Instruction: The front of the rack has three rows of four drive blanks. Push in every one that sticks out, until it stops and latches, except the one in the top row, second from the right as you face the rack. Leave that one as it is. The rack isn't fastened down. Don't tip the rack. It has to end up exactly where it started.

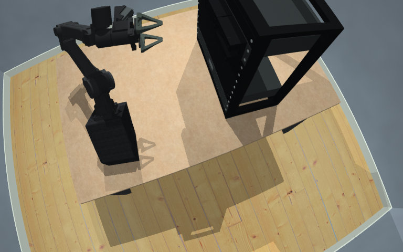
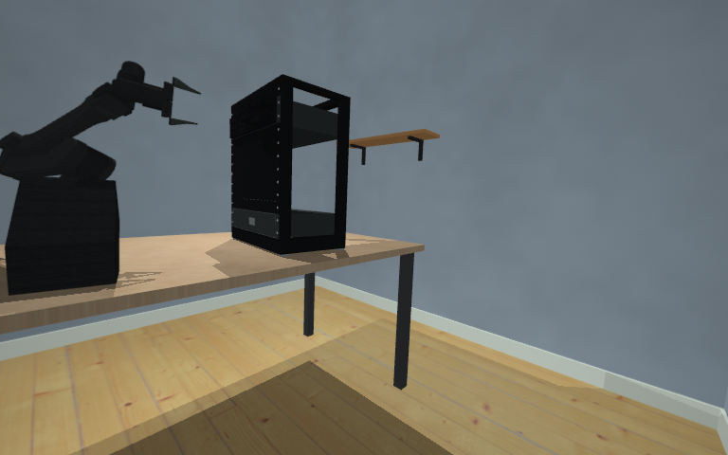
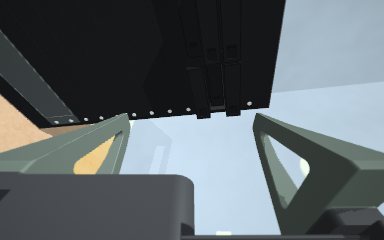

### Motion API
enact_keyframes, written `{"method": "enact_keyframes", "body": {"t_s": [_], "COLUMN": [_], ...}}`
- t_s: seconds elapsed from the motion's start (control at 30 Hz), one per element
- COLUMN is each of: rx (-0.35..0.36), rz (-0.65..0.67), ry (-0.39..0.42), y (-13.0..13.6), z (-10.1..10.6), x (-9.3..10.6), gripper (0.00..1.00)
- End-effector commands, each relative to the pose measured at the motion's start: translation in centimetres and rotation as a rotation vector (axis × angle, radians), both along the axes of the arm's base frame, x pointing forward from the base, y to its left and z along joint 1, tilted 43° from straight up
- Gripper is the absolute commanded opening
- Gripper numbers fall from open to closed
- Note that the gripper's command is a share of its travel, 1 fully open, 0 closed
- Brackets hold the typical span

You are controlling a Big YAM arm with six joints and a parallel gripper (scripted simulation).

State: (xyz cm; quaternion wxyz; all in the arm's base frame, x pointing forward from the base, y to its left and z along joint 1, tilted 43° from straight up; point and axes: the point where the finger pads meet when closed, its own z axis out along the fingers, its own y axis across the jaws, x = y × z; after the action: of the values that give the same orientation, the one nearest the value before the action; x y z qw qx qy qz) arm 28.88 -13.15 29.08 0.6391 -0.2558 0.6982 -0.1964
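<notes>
The black open-frame rack (image 1: 260, 53) stands on the table at the right; it also shows in the exterior view (image 2: 289, 163). Its drive blanks (image 2: 249, 115) sit near the top of the front face; in the wrist view several blanks (image 3: 212, 75) stick out of the dark front. My gripper (image 1: 149, 31) is open and empty, held high in the air to the left of the rack's front, well apart from it. It also shows in the exterior view (image 2: 185, 104) at the height of the top rows. In the wrist view the open fingers frame the rack's edge.
The arm's black base block (image 1: 113, 137) stands on the table left of the rack. A grey panel (image 2: 254, 221) fills the rack's bottom front. A wooden wall shelf (image 2: 393, 137) hangs behind the rack. The table's front edge lies close to the rack's right side.
</notes>
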Motion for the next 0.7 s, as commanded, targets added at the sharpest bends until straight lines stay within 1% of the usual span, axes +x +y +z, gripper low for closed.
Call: {"method": "enact_keyframes", "body": {"t_s": [0.0, 0.03, 0.33, 0.67], "rx": [-0.057, -0.046, -0.104, -0.136], "rz": [0.002, 0.003, 0.018, 0.027], "ry": [-0.046, -0.055, -0.122, -0.153], "y": [-0.9, -1.2, -3.2, -4.1], "z": [0.3, 0.1, -0.5, -0.9], "x": [0.3, 0.3, 0.6, 0.6], "gripper": [1.00, 1.00, 1.00, 1.00]}}
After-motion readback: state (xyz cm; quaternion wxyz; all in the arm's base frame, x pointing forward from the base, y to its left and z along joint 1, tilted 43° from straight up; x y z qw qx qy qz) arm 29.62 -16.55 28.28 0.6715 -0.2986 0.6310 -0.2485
